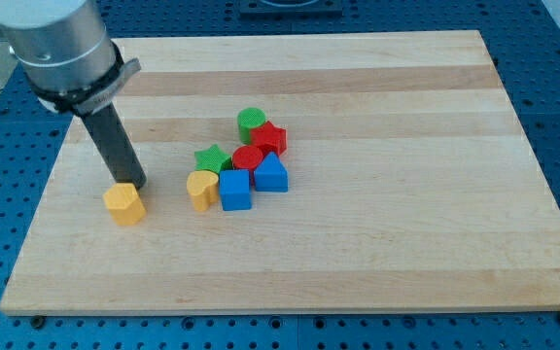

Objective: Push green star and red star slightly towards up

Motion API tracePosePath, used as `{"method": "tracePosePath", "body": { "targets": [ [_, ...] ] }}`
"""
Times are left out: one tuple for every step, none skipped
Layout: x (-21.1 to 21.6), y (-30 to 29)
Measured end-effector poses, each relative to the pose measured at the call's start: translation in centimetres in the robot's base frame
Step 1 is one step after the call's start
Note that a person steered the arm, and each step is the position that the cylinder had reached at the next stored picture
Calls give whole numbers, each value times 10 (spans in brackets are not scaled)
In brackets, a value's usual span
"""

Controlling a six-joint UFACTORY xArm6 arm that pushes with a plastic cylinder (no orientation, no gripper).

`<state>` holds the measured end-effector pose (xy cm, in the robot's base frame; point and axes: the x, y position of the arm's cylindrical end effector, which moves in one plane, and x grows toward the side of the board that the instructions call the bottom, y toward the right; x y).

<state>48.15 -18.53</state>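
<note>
The green star (212, 157) lies in a cluster near the board's middle, left of a red round block (248, 157). The red star (269, 137) sits above and to the right of that, touching a green round block (252, 122) at the cluster's top. My tip (136, 184) rests at the view's left, just above a yellow hexagon block (123, 204) and well left of the green star. The dark rod rises up-left from the tip to the arm's grey end.
A yellow heart-shaped block (202, 189), a blue square block (234, 191) and a blue block with a pointed top (271, 174) form the cluster's lower row. The wooden board (406, 194) lies on a blue perforated table.
</note>
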Motion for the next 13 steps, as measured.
{"method": "tracePosePath", "body": {
  "targets": [
    [-5, 44],
    [-14, 84],
    [-18, 115],
    [-18, 134],
    [-18, 154],
    [-18, 180],
    [-24, 211],
    [-40, 240],
    [-44, 264],
    [-44, 272],
    [-47, 272],
    [-58, 253],
    [-59, 216]
  ]
}}
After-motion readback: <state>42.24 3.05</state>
